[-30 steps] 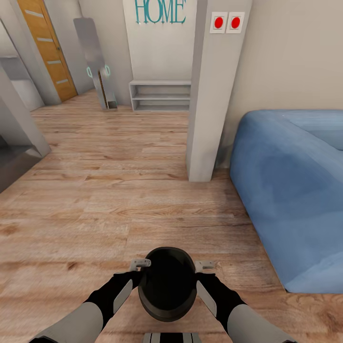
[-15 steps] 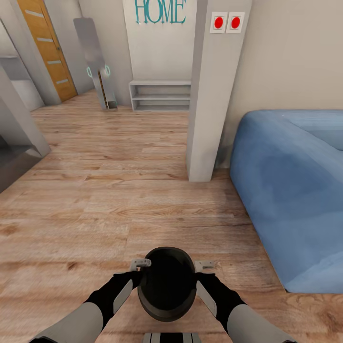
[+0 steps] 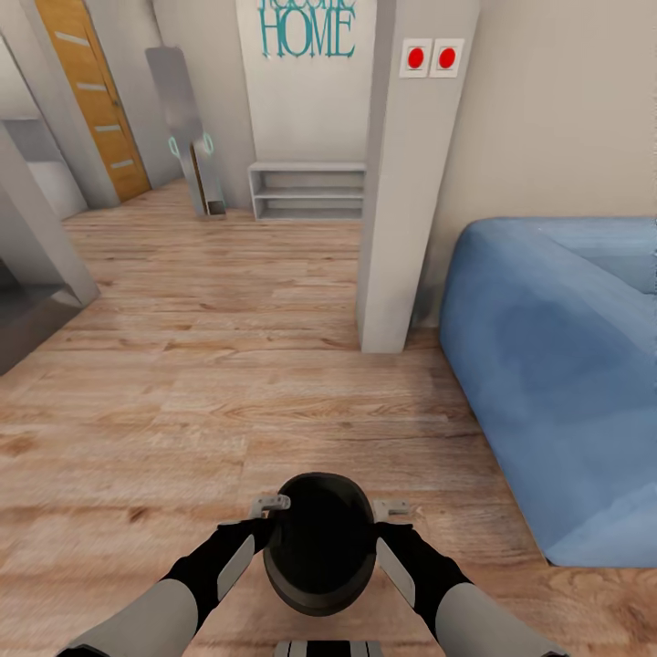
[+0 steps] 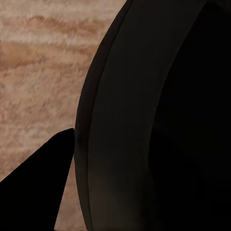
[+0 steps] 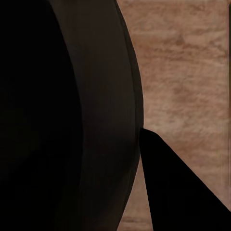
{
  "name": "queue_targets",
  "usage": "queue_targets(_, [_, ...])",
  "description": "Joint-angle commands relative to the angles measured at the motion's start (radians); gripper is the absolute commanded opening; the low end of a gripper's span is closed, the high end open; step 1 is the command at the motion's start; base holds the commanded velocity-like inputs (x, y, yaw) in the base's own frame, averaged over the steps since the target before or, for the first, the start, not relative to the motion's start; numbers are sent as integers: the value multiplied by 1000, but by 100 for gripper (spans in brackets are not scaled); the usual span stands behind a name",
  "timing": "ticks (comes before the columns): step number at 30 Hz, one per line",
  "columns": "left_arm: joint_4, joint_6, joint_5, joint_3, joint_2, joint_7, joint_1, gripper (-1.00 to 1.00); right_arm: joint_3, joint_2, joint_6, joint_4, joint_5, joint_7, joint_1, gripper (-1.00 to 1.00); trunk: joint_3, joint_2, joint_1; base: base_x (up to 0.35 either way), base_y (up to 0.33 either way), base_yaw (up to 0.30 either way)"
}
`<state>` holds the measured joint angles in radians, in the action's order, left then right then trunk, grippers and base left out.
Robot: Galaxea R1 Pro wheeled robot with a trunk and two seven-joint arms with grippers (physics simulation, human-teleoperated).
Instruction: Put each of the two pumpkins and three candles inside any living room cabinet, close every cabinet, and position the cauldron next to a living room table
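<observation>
Since a moment ago the whole head view has tilted slightly, the HOME lettering (image 3: 307,32) and pillar (image 3: 401,182) sitting lower, so my camera has moved, not the room: I judge myself in transit, no bench in sight. Open plank floor (image 3: 182,365) lies ahead and left; the blue sofa (image 3: 557,365) edges my right. The cauldron (image 3: 319,543) stays pressed between my left gripper (image 3: 270,505) and right gripper (image 3: 391,507); whether either is clenched I cannot tell.

Our head camera has tilted up slightly: the HOME lettering (image 3: 307,32) and red wall buttons (image 3: 431,57) sit lower.
</observation>
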<state>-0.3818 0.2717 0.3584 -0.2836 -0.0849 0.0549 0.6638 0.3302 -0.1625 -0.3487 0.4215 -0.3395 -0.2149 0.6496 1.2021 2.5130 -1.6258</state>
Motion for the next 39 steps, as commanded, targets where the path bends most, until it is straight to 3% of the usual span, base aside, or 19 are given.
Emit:
queue_targets(1, [-2, 5, -12, -3, 2, 11, 0, -100, 10, 1, -2, 2, -23, -6, 1, -100, -3, 0, 1, 0, 0, 0])
queue_targets(21, [-1, 8, -12, -3, 3, 8, 0, -100, 12, 4, 4, 9, -27, -1, 0, -100, -81, -5, 10, 0, 0, 0])
queue_targets(32, [-2, 8, -12, -4, 3, 9, 0, -100, 13, 8, 66, 15, -33, 3, -1, -100, -123, -7, 15, 0, 0, 0])
queue_targets(37, [-2, 7, -12, -5, 2, 9, 0, -100, 13, 9, 68, 18, -33, 3, -2, -100, -142, -8, 17, 0, 0, 0])
queue_targets(38, [-9, 9, -15, 3, 0, 5, 7, -100, 15, 14, 26, -3, -39, 6, -4, -100, -142, -8, 17, 0, 0, 0])
queue_targets(39, [-6, 9, -24, 3, 1, 5, 9, -100, 16, 13, 30, 3, -37, 6, -4, -100, -142, -8, 17, 0, 0, 0])
